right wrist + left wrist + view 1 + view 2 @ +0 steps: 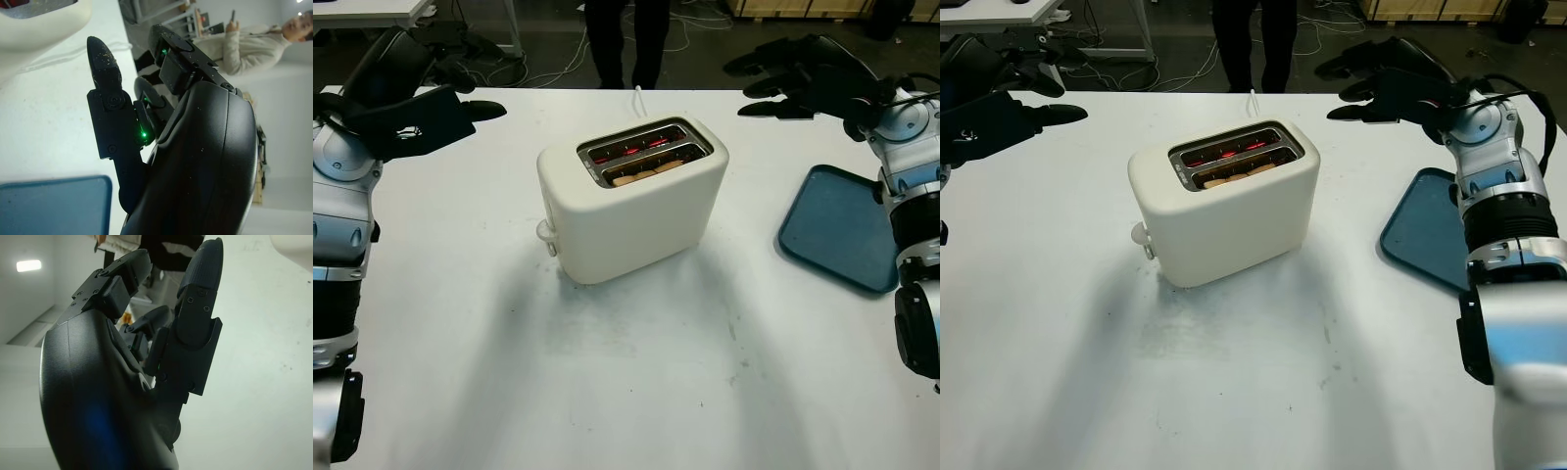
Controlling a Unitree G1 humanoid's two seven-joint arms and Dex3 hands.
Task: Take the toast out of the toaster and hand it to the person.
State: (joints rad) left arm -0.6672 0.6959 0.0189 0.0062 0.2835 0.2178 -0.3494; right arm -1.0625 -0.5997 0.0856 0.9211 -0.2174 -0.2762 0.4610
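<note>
The toast [646, 172] sits mostly hidden inside the toaster [631, 201]; the person [626, 39] is cut off above the legs in both eye views.

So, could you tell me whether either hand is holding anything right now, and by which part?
Nothing is held. The left hand and right hand are open above the table, either side of the toaster.

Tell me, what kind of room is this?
Probably a lab or workshop, not a kitchen: cables trail over the floor behind the white table, crates stand at the back, and a toaster sits with only a tray beside it.
</note>
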